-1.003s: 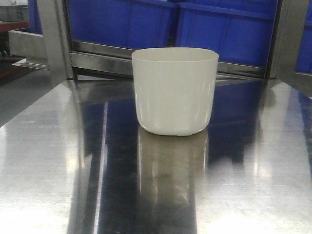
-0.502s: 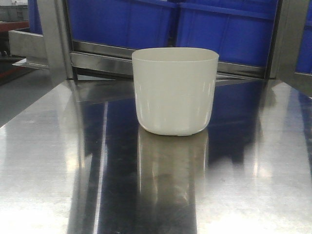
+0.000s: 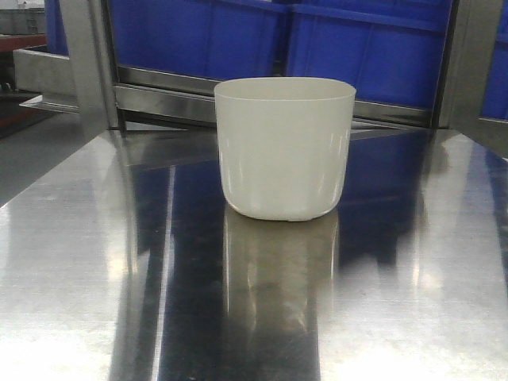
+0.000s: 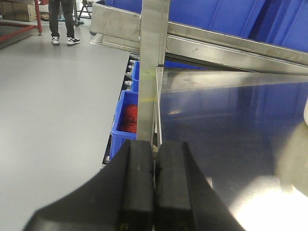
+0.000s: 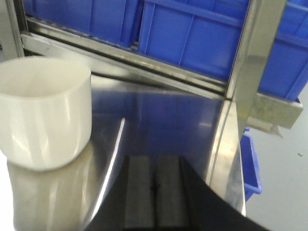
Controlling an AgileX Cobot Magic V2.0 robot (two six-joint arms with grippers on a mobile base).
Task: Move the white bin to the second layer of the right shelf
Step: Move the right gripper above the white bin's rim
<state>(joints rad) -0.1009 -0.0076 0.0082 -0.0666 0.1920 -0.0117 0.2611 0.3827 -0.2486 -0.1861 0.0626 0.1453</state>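
The white bin (image 3: 284,147) stands upright and open-topped on the shiny steel tabletop (image 3: 413,302), toward its far middle. In the right wrist view the white bin (image 5: 43,110) lies ahead and to the left of my right gripper (image 5: 155,161), which is shut on nothing, low over the table near its right edge. My left gripper (image 4: 155,144) is shut and empty too, over the table's left edge by a steel post (image 4: 153,62). Only a sliver of the bin (image 4: 305,108) shows at that view's right border. The right shelf second layer is out of view.
Large blue crates (image 3: 357,48) sit on a rack behind a steel rail (image 3: 167,91) at the table's back. Steel posts (image 3: 87,63) flank the table. A small blue bin of red parts (image 4: 129,115) sits below the left edge, another blue bin (image 5: 250,163) below the right. A person (image 4: 61,21) stands far off.
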